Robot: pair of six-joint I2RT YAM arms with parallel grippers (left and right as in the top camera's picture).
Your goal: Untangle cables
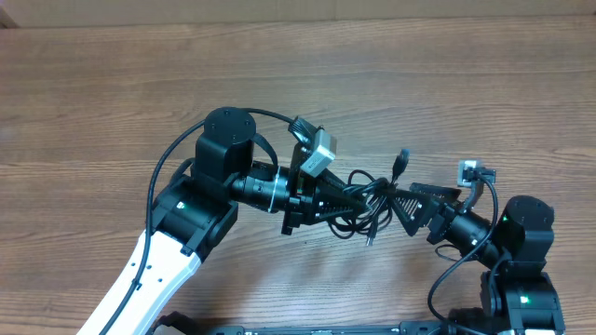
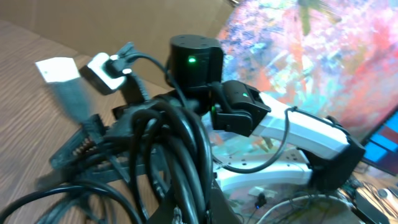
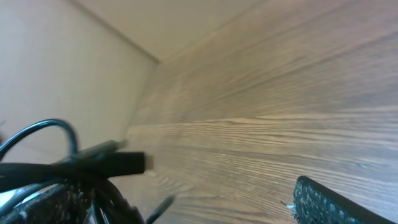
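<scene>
The cables (image 1: 370, 197) are a bunch of thin black cords hanging in loops above the wooden table between my two grippers, with one plug end (image 1: 401, 159) sticking up and back. My left gripper (image 1: 346, 201) points right and is shut on the bunch. In the left wrist view the cords (image 2: 180, 140) run between its fingers (image 2: 208, 211). My right gripper (image 1: 402, 204) points left at the bunch with its fingers spread wide. In the right wrist view (image 3: 180, 202) a black plug (image 3: 118, 163) and cord loops lie by its left finger, and nothing is between the fingers.
The wooden table (image 1: 112, 84) stretches to the back and left. A cardboard wall (image 3: 74, 68) stands along the far edge. The right arm's body (image 2: 194, 62) and its white wrist camera (image 2: 102, 71) are close in front of my left gripper.
</scene>
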